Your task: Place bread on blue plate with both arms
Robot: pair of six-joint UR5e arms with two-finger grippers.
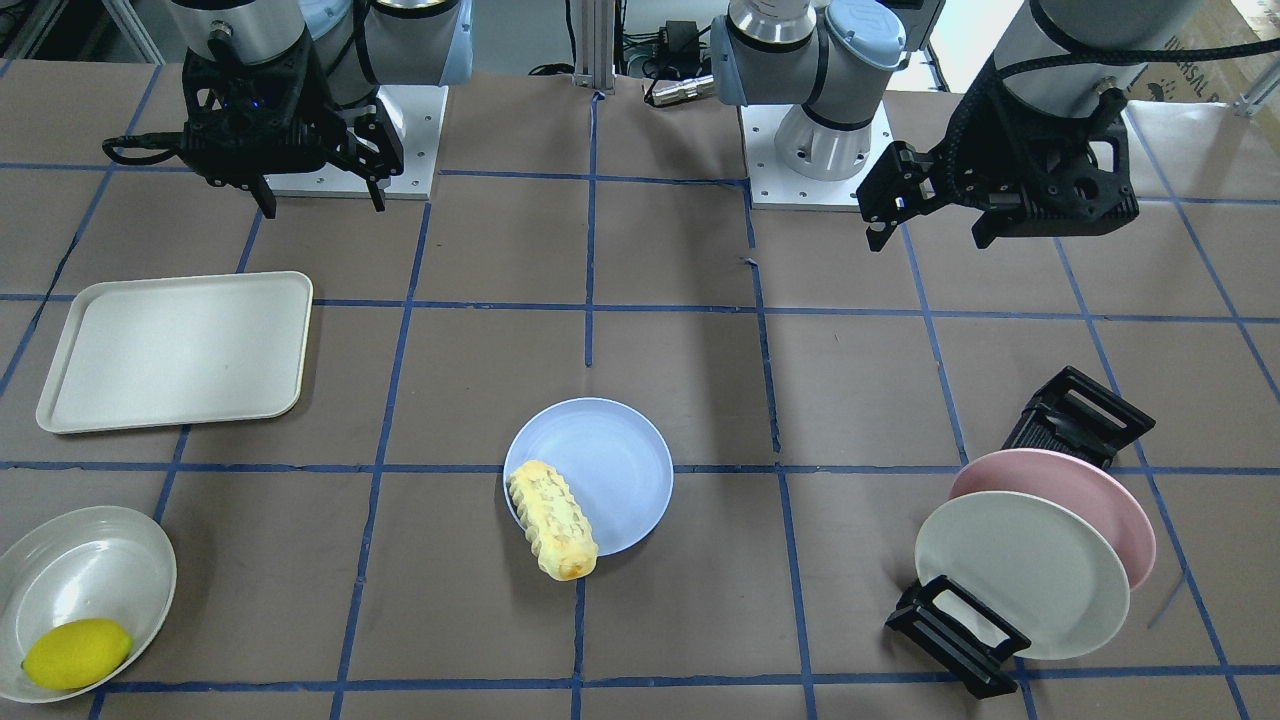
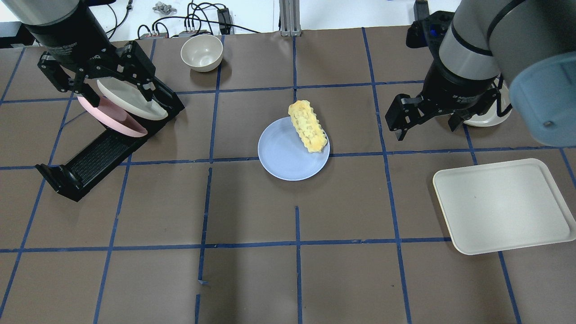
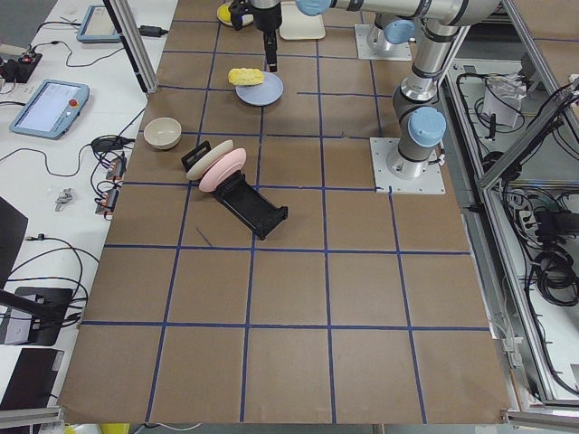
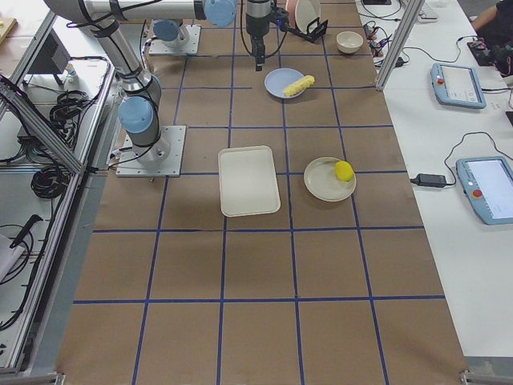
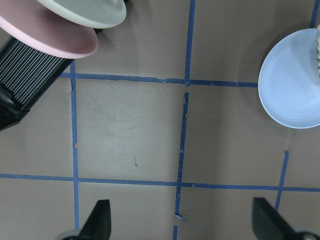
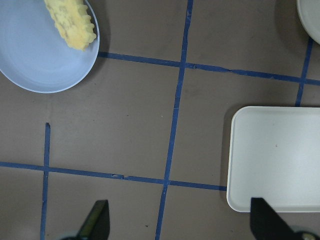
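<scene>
The pale-yellow ridged bread (image 2: 307,126) lies across the far right rim of the blue plate (image 2: 285,155) at the table's middle, with one end overhanging the rim. It shows the same way in the front view, bread (image 1: 553,520) on plate (image 1: 615,465). My left gripper (image 2: 119,92) is open and empty, high above bare table on the near side of the dish rack, left of the plate. My right gripper (image 2: 426,128) is open and empty, raised to the right of the plate. Both wrist views show spread fingertips (image 5: 100,222) (image 6: 97,222) over bare table.
A black dish rack (image 2: 99,157) holds a pink plate (image 2: 112,119) and an off-white plate (image 2: 130,101) at the left. A white tray (image 2: 504,204) lies at the right. A bowl (image 1: 85,570) holds a lemon (image 1: 75,652). A small bowl (image 2: 201,52) stands at the far edge.
</scene>
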